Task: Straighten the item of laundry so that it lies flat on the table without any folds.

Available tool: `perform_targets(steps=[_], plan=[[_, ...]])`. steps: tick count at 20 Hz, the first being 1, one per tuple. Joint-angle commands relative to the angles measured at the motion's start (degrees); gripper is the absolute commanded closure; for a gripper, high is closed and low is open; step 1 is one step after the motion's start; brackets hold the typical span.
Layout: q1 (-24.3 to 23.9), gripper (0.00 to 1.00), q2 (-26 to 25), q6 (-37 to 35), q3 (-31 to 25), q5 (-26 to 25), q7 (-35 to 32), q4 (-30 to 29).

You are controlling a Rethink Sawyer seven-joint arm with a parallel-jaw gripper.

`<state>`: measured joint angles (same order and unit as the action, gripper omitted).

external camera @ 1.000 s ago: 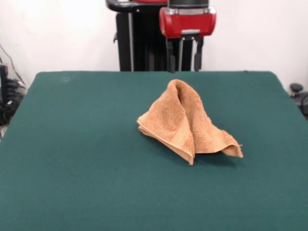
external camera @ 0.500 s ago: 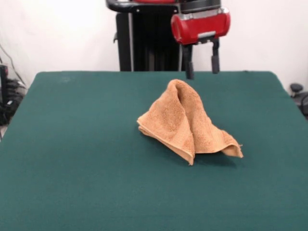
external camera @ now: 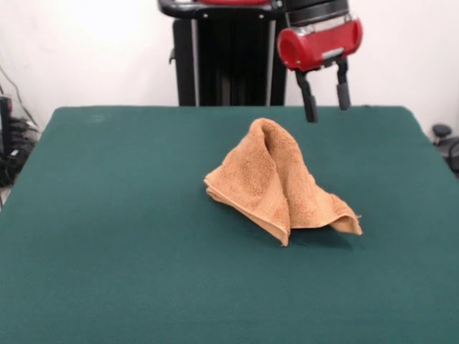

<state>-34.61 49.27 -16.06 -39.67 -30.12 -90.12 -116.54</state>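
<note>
Towel bunched in peaked heap at centre of table, folds visible. Gripper at upper right, above towel, fingers spread, holding nothing.

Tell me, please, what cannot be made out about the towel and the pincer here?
Front view only:
- The towel stands bunched in a peak; its own folds hide its far side and underside, and no tag shows.
- Exactly how high the open pincer hangs above the table cannot be judged.
- The arm above the pincer is cut off by the top edge.
</note>
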Motion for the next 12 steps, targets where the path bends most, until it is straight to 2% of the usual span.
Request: perform_targets(steps=[1, 3, 5, 6, 9, 12], plan=[[-3.3, 0.00, -2.2, -9.4, -13.9, -4.1, 17.8, -2.6], [-5.8, 0.00, -2.8, -10.1, -17.2, -3.5, 17.7, -3.0], [-9.0, 0.00, -4.2, -12.3, -22.8, -1.2, 18.9, -3.7], [-10.3, 0.00, -5.7, -15.5, -24.8, 0.6, 19.9, -3.8], [-10.4, 0.00, -9.5, -21.2, -25.0, 0.3, 21.2, -2.4], [-9.7, 0.00, -14.7, -26.1, -22.8, -1.6, 24.2, 1.5]])
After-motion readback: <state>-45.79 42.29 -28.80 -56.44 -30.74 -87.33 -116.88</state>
